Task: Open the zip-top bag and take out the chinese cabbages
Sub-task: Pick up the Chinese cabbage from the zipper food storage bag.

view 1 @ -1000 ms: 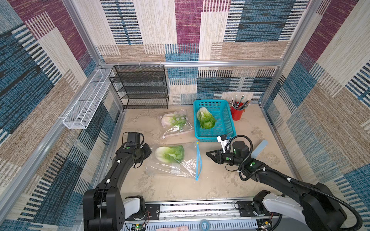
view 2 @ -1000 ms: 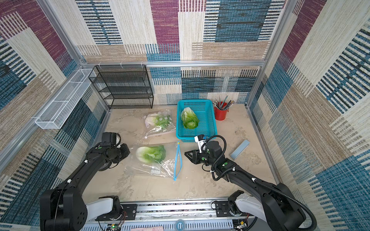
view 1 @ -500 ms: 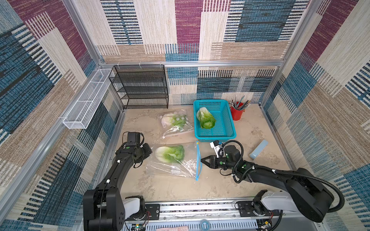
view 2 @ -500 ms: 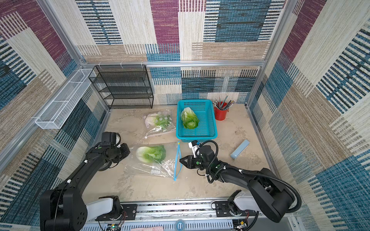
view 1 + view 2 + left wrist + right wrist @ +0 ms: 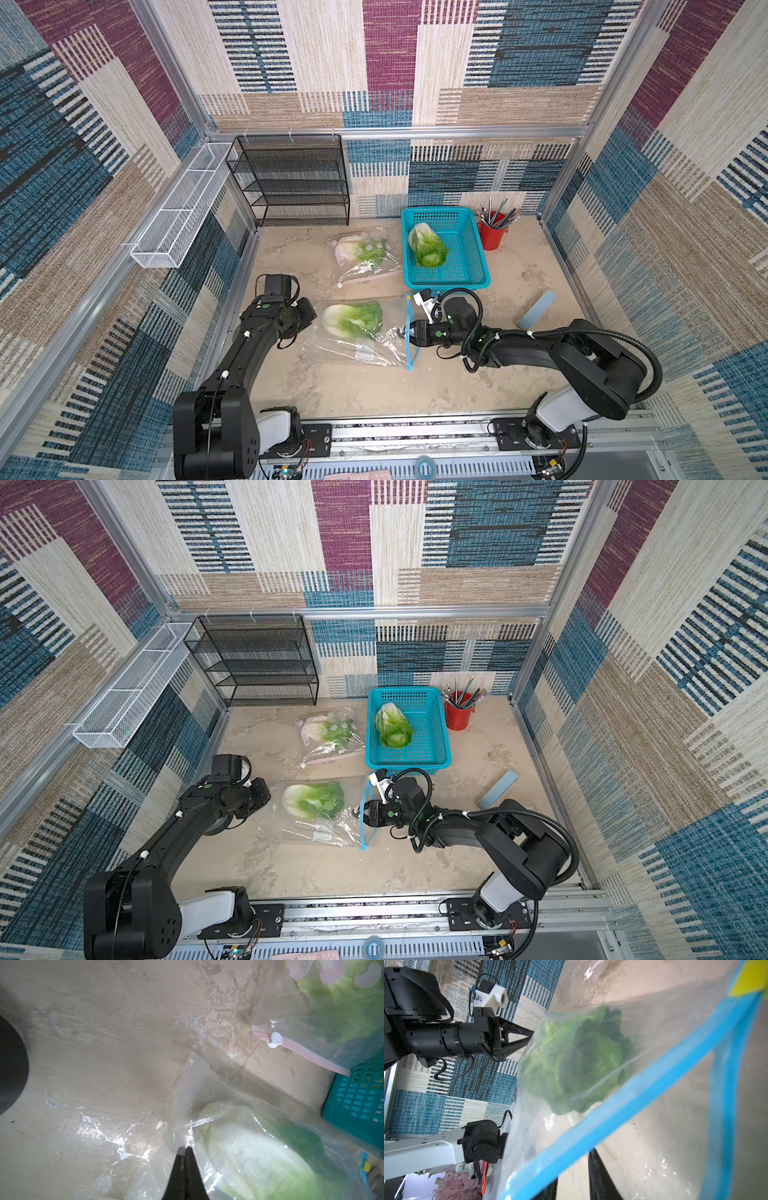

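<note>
A clear zip-top bag (image 5: 361, 345) with a blue zip strip (image 5: 409, 332) lies near the front in both top views, its mouth gaping. One chinese cabbage (image 5: 353, 319) (image 5: 313, 800) (image 5: 577, 1059) lies inside. My left gripper (image 5: 311, 318) (image 5: 185, 1148) is shut on the bag's closed end, on clear film. My right gripper (image 5: 405, 332) (image 5: 574, 1169) is open, its tips poking into the mouth under the blue strip. A second cabbage (image 5: 359, 251) sits in a pink-zipped bag (image 5: 299, 1047). A third cabbage (image 5: 428, 245) lies in the teal basket (image 5: 444, 284).
A black wire rack (image 5: 291, 183) stands at the back left, with a white wire tray (image 5: 178, 208) on the left wall. A red cup of pencils (image 5: 492, 235) is right of the basket. A pale blue block (image 5: 536, 309) lies at the right.
My right gripper has travelled left across the table to the blue zip strip, and its tips now sit in the bag's mouth. The left arm has held still.
</note>
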{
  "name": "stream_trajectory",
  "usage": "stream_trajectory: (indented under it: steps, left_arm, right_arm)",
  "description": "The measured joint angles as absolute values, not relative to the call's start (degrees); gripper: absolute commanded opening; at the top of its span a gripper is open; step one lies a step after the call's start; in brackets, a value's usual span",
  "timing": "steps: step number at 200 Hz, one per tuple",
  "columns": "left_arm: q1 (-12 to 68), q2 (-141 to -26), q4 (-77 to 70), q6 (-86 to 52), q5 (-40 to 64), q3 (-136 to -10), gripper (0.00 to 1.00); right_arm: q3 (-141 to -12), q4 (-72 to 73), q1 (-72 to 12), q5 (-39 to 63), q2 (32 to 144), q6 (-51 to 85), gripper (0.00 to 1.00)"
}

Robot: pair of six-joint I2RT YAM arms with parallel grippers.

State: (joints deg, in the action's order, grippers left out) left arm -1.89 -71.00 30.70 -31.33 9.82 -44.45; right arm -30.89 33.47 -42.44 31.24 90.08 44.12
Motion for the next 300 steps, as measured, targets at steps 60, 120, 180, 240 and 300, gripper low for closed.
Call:
stream_trajectory:
  steps: [60, 120, 180, 240, 300]
  left_arm:
    - [-1.87, -71.29, 30.68, -31.33, 10.72, -44.45, 0.0]
    - [-1.8, -71.31, 30.68, -31.33, 10.87, -44.45, 0.0]
    - [-1.58, -71.31, 30.65, -31.33, 11.07, -44.45, 0.0]
    - [-1.32, -71.24, 30.68, -31.33, 11.16, -44.36, 0.0]
    - [-1.02, -71.24, 30.39, -31.35, 12.19, -44.05, 0.0]
  right_arm:
    - [-34.15, 40.1, -43.59, 34.41, 95.7, 46.44, 0.52]
    - [-36.84, 42.52, -43.77, 35.44, 99.18, 47.75, 0.46]
    - [-42.52, 42.48, -43.77, 36.05, 103.22, 48.58, 0.48]
    - [-45.28, 41.5, -43.79, 36.4, 105.58, 48.56, 0.54]
    - [-47.13, 38.09, -43.81, 35.48, 106.98, 48.77, 0.28]
